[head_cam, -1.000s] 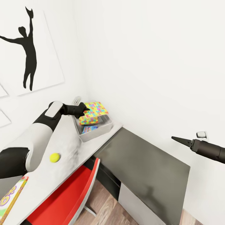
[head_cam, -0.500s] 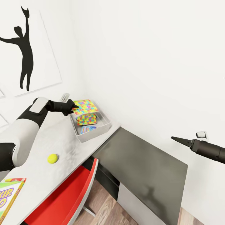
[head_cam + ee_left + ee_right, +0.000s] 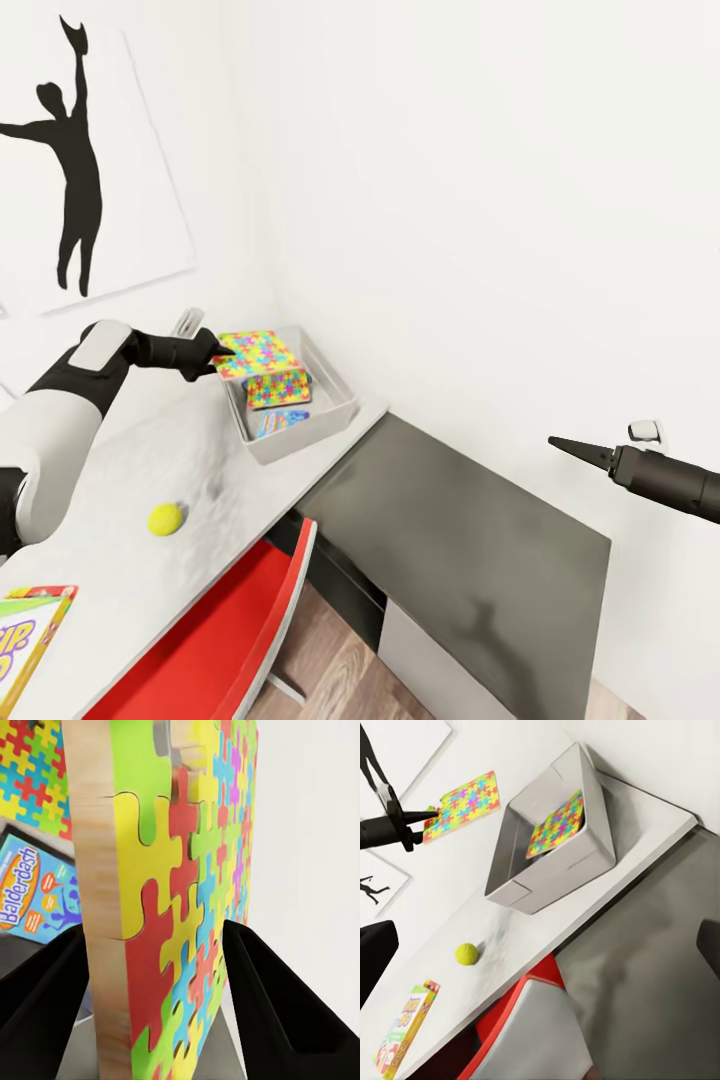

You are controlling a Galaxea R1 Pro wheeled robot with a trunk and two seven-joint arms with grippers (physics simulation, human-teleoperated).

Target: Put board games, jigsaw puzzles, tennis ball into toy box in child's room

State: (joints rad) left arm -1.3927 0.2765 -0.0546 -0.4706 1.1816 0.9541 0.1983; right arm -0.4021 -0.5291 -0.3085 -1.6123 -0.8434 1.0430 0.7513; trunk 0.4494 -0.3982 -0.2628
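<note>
My left gripper (image 3: 217,356) is shut on the edge of a jigsaw puzzle (image 3: 256,348), holding it nearly level over the left rim of the grey toy box (image 3: 297,438). In the left wrist view that puzzle (image 3: 172,907) stands between the two black fingers. Inside the box lie a second puzzle (image 3: 278,388) and a blue board game (image 3: 281,421), printed "Balderdash" (image 3: 37,892). The tennis ball (image 3: 165,518) rests on the light-grey table (image 3: 130,580). A SKIP-BO board game (image 3: 24,640) lies at its near end. My right gripper (image 3: 572,447) hovers open over the dark wing (image 3: 470,540).
A red chair (image 3: 235,640) is tucked under the table's front edge. White walls close in behind and beside the toy box, one bearing a black athlete silhouette print (image 3: 75,150). Wood floor (image 3: 340,670) shows below the wing.
The left gripper has drawn the puzzle back toward the box's left rim and levelled it. The head view has shifted slightly. The right arm has not moved.
</note>
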